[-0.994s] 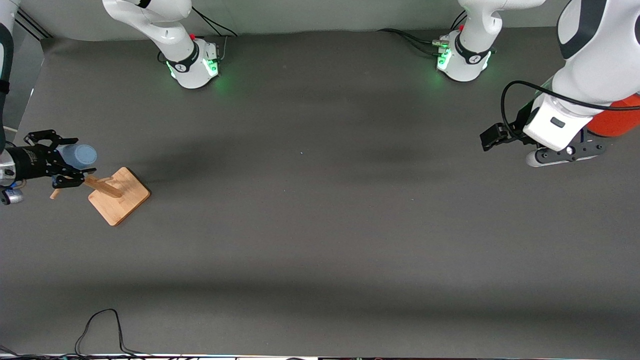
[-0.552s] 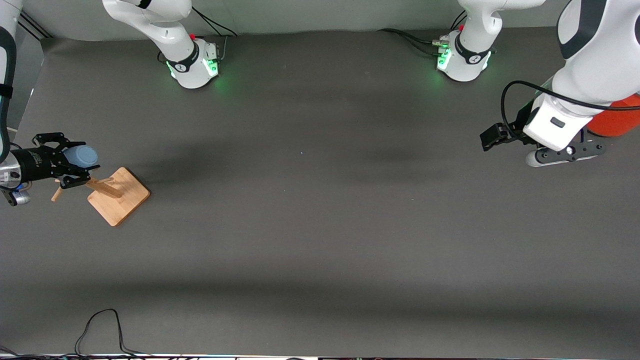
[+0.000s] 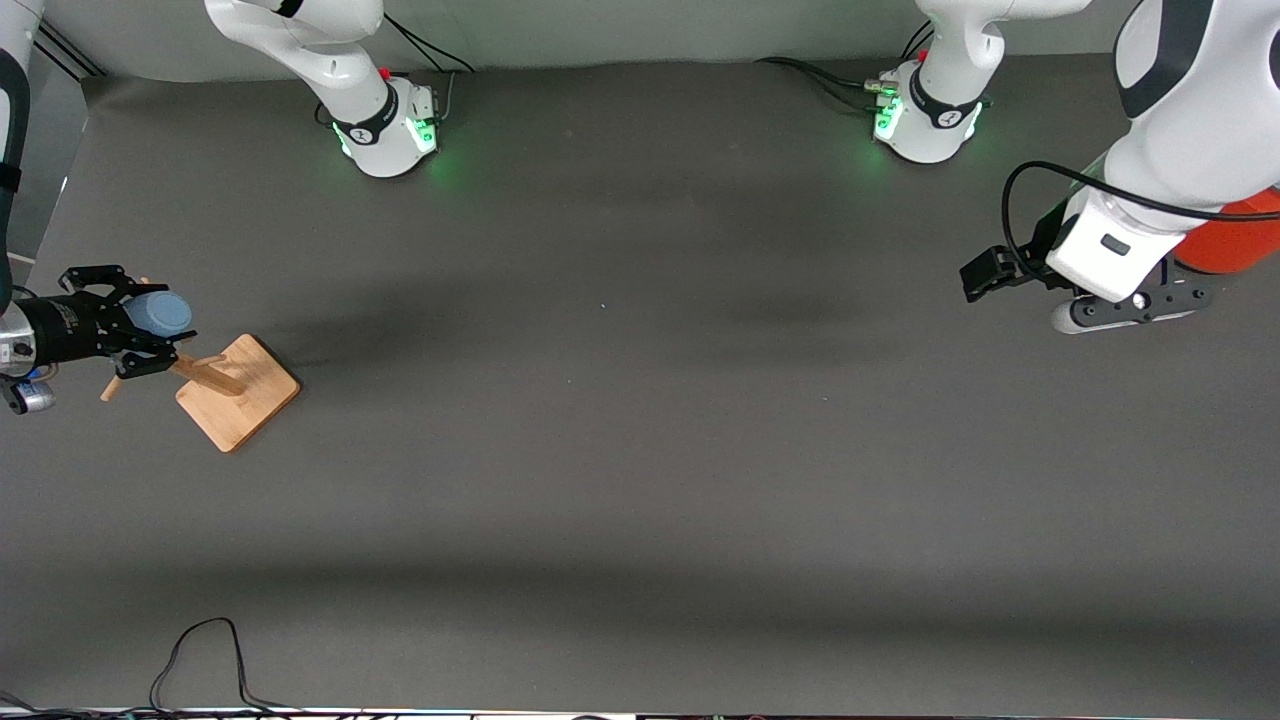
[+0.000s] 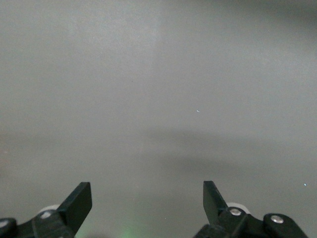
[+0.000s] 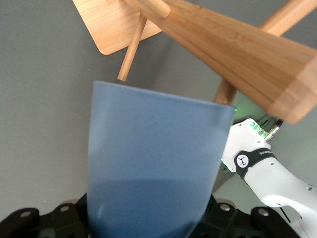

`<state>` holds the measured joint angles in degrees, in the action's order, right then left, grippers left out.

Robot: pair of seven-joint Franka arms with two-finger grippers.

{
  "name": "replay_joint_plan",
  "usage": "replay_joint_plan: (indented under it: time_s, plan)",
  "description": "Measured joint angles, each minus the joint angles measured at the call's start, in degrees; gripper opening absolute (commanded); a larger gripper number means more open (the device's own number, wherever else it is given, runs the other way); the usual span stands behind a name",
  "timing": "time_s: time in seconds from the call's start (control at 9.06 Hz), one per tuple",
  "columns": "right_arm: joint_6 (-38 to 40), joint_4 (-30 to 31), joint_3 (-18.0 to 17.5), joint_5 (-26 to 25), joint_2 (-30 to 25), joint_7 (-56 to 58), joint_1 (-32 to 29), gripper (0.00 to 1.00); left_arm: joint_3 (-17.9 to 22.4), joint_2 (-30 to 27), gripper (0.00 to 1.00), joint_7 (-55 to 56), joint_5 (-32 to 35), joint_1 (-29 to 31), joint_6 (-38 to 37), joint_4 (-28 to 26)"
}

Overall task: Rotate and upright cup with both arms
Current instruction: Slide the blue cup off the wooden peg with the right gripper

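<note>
The light-blue cup [image 3: 160, 312] lies sideways in the air between the fingers of my right gripper [image 3: 120, 320], at the right arm's end of the table. The gripper is shut on it. It is beside the pegs of a wooden peg stand [image 3: 238, 392]. In the right wrist view the cup [image 5: 153, 163] fills the space between the jaws, with the stand's post [image 5: 223, 44] and a peg [image 5: 131, 54] just past its end. My left gripper [image 3: 978, 274] is open and empty over bare table at the left arm's end, and its tips [image 4: 147, 203] stand wide apart.
A large orange-red cylinder [image 3: 1235, 235] stands at the left arm's end, partly hidden by the left arm. A black cable [image 3: 200, 655] loops on the table's edge nearest the front camera. The two green-lit bases [image 3: 395, 130] [image 3: 925, 120] stand along the robots' edge.
My right gripper's fingers have drawn in onto the cup, and the hand has shifted slightly sideways beside the stand. The left arm has not moved.
</note>
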<state>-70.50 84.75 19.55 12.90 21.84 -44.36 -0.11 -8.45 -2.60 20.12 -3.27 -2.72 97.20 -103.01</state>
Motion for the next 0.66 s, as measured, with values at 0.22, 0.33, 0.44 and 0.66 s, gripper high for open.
replay_joint_plan:
  time_s: [0.22, 0.33, 0.44, 0.66]
  plan:
    - [2.0, -1.6, -0.3, 0.6, 0.0, -1.6, 0.3, 0.28, 0.0, 0.0, 1.00, 0.0, 0.0, 0.0, 0.0, 0.0]
    - [2.4, -2.2, -0.4, 1.6, 0.0, -2.8, 0.4, 0.28, 0.0, 0.0, 1.00, 0.0, 0.0, 0.0, 0.0, 0.0]
    - [3.1, -2.6, -0.4, 3.0, 0.0, -4.2, 0.6, 0.28, 0.0, 0.0, 1.00, 0.0, 0.0, 0.0, 0.0, 0.0]
    - [3.8, -3.2, -0.5, 4.1, 0.0, -6.9, 1.7, 0.28, 0.0, 0.0, 1.00, 0.0, 0.0, 0.0, 0.0, 0.0]
